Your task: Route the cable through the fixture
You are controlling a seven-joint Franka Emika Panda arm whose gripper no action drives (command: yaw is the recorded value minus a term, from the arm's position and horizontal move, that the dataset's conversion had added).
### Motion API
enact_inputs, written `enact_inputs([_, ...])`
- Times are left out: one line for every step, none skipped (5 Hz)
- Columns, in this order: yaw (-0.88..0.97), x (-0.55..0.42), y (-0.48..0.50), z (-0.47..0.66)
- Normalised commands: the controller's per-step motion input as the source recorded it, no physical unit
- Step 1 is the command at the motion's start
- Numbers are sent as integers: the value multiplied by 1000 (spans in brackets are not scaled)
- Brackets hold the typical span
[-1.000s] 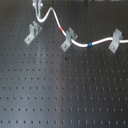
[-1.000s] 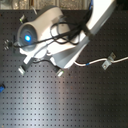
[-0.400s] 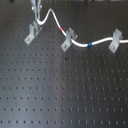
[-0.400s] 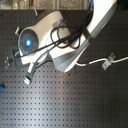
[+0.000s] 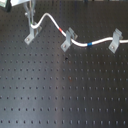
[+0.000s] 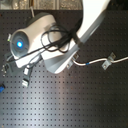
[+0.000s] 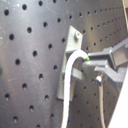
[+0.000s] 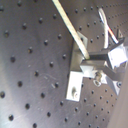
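Not seeing any readable text, labels, brand names or numbers in any of the four views. The closest things to markings are showing up on the cable [image 5: 102, 41] in the first exterior view: a short red band [image 5: 62, 31] toward the upper middle of the frame and a short blue band [image 5: 89, 44] right of center, but those are just plain colour bands, nothing is written on them.
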Motion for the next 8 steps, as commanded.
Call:
enact_inputs([-254,-27,58,0])
enact_inputs([-223,74,-213,1])
enact_inputs([-114,33,-415,-158])
enact_inputs([37,-125,-269,-99])
enact_inputs([97,-177,-186,-12])
enact_inputs([254,-16,-11,-6])
enact_inputs([737,-21,145,1])
enact_inputs([990,20,11,-152])
